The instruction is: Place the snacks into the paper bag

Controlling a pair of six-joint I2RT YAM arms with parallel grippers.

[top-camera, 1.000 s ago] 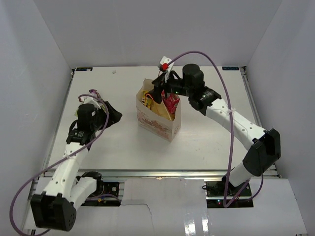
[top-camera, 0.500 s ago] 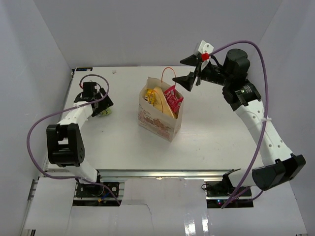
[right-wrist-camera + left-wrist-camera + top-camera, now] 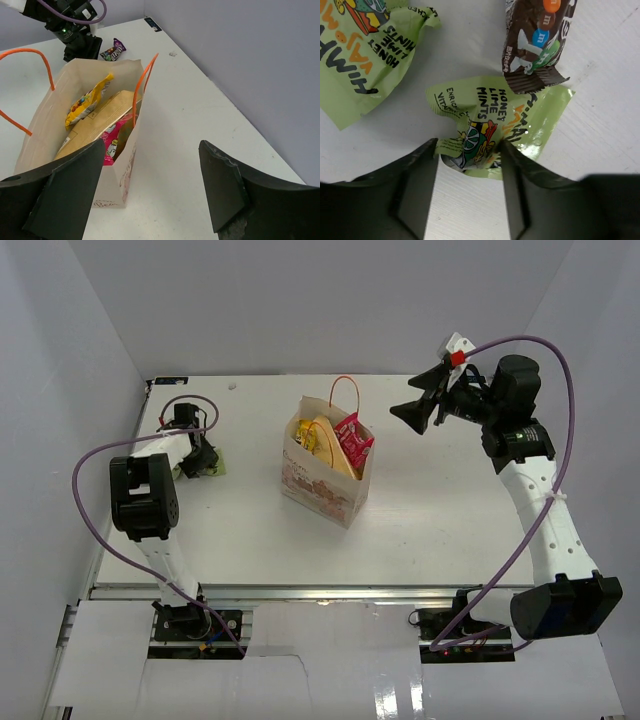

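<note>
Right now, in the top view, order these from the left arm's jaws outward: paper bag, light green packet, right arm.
1. light green packet, far left, at the jaws.
2. paper bag, centre.
3. right arm, far right.

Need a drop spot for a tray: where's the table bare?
Bare: the table strip between paper bag and arm bases, and right of the bag beneath the raised right gripper. Crowded: far-left corner, where the left gripper straddles a green mint packet beside a brown packet.
</note>
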